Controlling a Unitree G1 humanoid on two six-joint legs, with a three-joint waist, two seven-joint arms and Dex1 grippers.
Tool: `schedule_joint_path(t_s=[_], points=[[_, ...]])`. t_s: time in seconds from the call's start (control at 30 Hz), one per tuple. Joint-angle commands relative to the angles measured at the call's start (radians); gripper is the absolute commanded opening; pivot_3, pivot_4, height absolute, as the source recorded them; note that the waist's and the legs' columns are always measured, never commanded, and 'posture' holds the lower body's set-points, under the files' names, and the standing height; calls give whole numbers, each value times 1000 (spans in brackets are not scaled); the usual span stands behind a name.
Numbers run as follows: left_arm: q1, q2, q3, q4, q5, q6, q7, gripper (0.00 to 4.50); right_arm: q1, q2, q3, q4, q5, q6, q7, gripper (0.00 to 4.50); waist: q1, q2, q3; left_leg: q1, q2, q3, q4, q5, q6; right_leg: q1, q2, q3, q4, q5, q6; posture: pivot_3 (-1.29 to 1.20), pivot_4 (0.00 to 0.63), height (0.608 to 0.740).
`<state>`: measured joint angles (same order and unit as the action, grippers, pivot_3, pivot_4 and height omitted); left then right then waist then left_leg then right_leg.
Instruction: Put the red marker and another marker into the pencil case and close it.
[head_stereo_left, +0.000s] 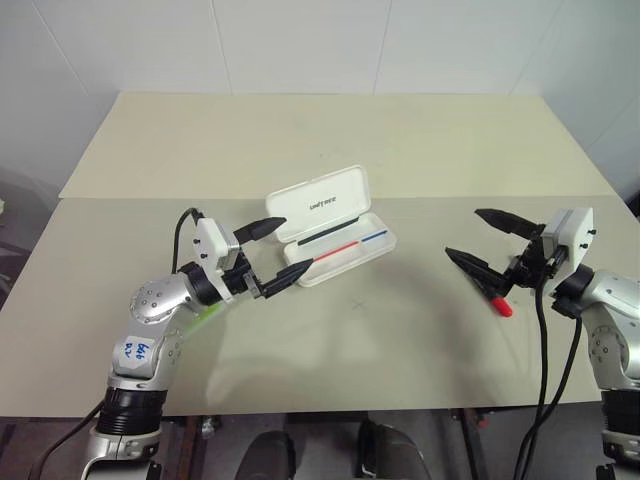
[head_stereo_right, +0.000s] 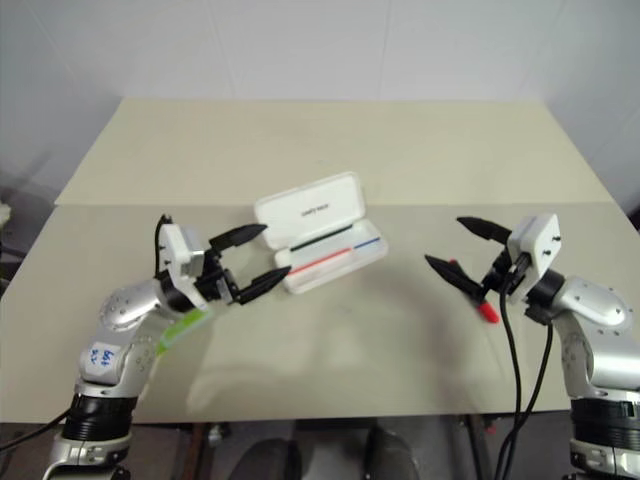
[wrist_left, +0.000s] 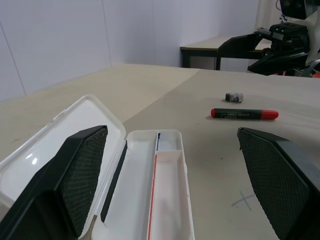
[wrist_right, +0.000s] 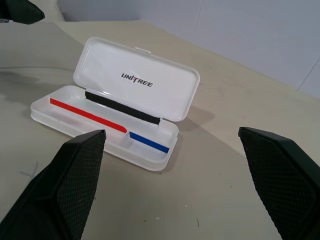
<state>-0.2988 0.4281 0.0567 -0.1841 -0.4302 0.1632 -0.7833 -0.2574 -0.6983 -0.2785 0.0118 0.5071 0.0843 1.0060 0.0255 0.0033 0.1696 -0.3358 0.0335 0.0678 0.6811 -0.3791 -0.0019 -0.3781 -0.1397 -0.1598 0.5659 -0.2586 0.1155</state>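
"UNITREE" in dark capitals on inner face of raised lid of pencil case. Blue handwritten scrawl on white sticker on left arm, illegible. Pencilled cross on surface near case.

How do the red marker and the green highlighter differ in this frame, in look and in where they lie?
The red marker is red with a dark middle band; the green highlighter is lime green. The red marker lies under the right gripper; the green highlighter lies beneath the left arm, largely hidden. Both lie on the table, outside the open pencil case.
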Motion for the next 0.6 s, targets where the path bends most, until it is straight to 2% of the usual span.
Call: schedule_joint_path(t_s=[0.03, 0.43, 0.47, 0.5, 0.6], points=[[-2, 21, 11, -39, 3, 2, 6, 4460, -33, -1, -4, 5, 0, -28, 13, 4500, -1, 0, 0, 0, 0, 0, 0, 0, 0, 0, 0, 0, 0, 0, 0, 0, 150, 740], [71, 74, 7, -110, -5, 39, -11, 4460, -79, 32, 68, 24, -2, -29, 69, 4500, -1, 0, 0, 0, 0, 0, 0, 0, 0, 0, 0, 0, 0, 0, 0, 0, 150, 740], [70, 79, 3, -112, -4, 47, -10, 4026, -86, 34, 71, 33, -2, -32, 73, 4500, -1, 0, 0, 0, 0, 0, 0, 0, 0, 0, 0, 0, 0, 0, 0, 0, 150, 740], [75, 87, 8, -113, -8, 50, -17, 3812, -86, 40, 76, 27, -4, -32, 68, 4500, -1, 0, 0, 0, 0, 0, 0, 0, 0, 0, 0, 0, 0, 0, 0, 0, 150, 740], [64, 99, -13, -102, 34, 49, -10, 2758, -98, 64, 89, 36, -9, -45, 70, 4500, -1, 0, 0, 0, 0, 0, 0, 0, 0, 0, 0, 0, 0, 0, 0, 0, 150, 740]])
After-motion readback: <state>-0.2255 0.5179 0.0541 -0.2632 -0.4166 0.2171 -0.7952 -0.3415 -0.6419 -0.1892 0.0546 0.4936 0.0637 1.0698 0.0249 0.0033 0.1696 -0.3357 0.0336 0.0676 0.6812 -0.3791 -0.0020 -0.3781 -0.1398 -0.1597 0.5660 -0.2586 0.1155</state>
